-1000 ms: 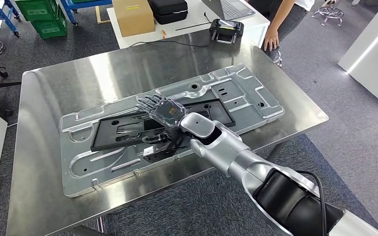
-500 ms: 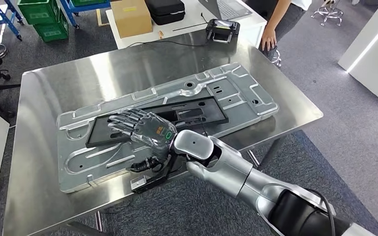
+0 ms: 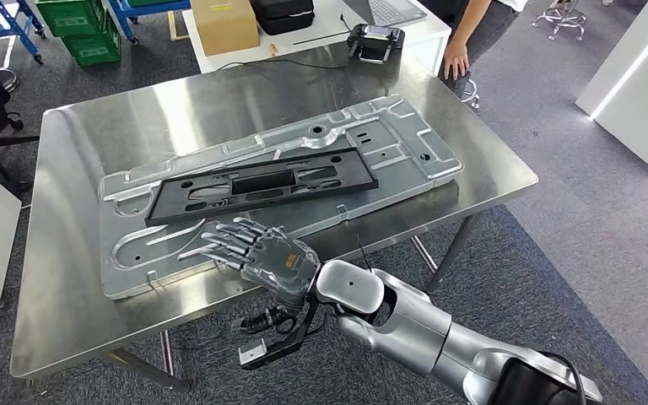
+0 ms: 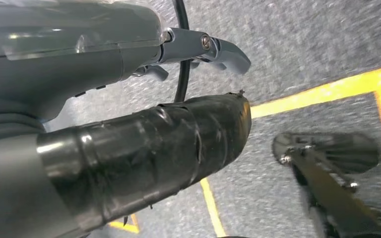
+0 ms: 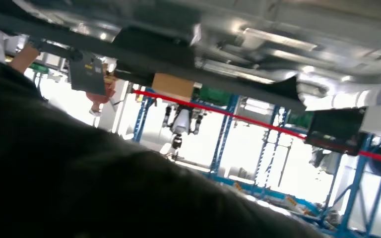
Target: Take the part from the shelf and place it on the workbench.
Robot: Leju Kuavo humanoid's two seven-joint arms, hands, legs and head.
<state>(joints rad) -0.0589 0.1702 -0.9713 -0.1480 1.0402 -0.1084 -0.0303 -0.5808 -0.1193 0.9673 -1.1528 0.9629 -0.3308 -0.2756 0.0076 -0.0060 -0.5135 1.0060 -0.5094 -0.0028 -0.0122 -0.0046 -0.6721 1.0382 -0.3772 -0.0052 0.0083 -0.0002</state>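
Part is down, my right hand hovers low at the near edge.

On the tabletop (image 3: 76, 329), the metal panel (image 3: 405, 139) carries the black part (image 3: 261, 184); right hand (image 3: 257, 257), fingers (image 3: 215, 245) spread and empty, could snag the panel's rim; left hand (image 4: 79, 44) I cannot tell.

R hand (image 3: 257, 257) empty, fingers spread flat, arm stretched fwd; L hand (image 4: 99, 74) hangs, fingers loosely apart.

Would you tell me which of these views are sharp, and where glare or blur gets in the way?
Head view: sharp, with soft glare on the steel workbench. Left wrist view: hand sharp, floor beyond slightly blurred. Right wrist view: smeared, background blown out white, dark blur across the foreground.
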